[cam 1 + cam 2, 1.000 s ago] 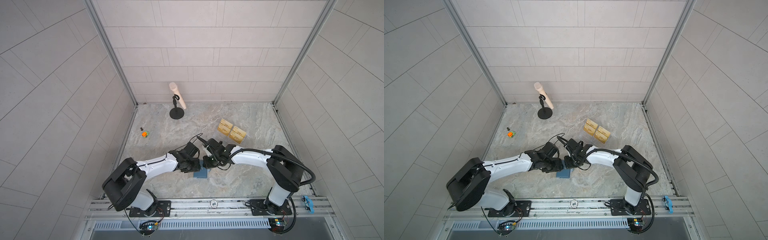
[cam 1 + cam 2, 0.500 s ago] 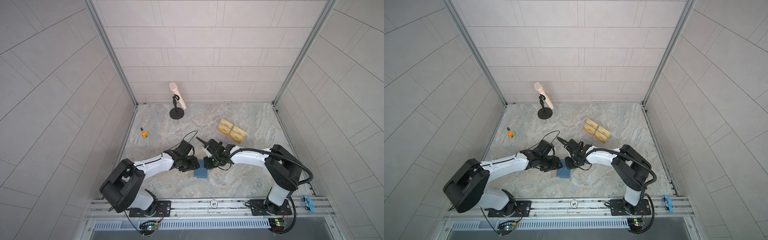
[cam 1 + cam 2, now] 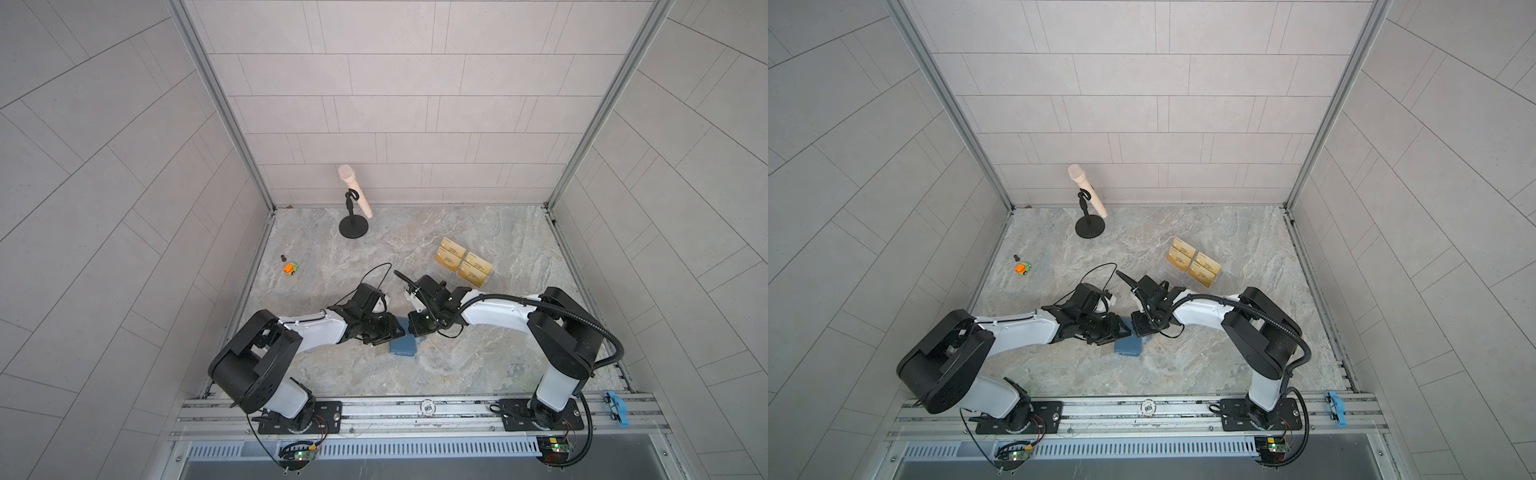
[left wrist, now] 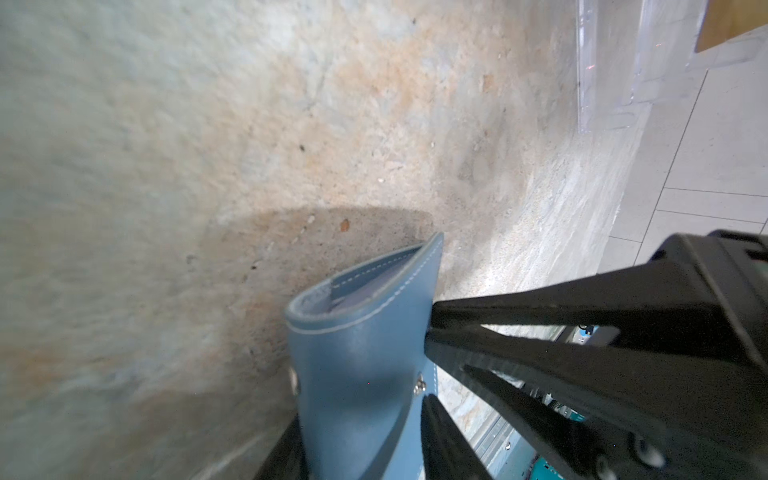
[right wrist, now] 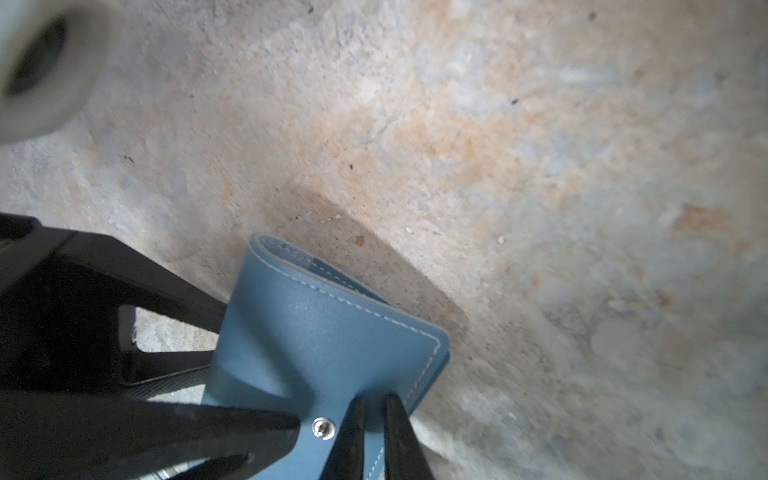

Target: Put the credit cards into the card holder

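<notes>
The card holder [image 3: 402, 347] [image 3: 1128, 347] is a slate-blue wallet with a snap, near the front middle of the stone floor. Both grippers meet at it. In the left wrist view the card holder [image 4: 357, 332] fills the gap between the fingers of my left gripper [image 4: 359, 411], which press on its two sides. My right gripper [image 5: 372, 401] is shut on a thin edge of the card holder [image 5: 316, 332] beside the snap. In both top views the left gripper [image 3: 392, 330] and right gripper [image 3: 415, 332] face each other. The credit cards are in the clear stand behind the right arm.
A clear stand with pale gold cards [image 3: 463, 262] sits behind the right arm. A microphone on a black stand [image 3: 353, 199] is at the back. A small orange and green toy [image 3: 292, 269] lies by the left wall. A blue object [image 3: 617, 409] sits on the front rail.
My left gripper has drawn back a little and lower toward the card holder, and its jaws have narrowed around it. The right gripper keeps its pinch and has barely moved.
</notes>
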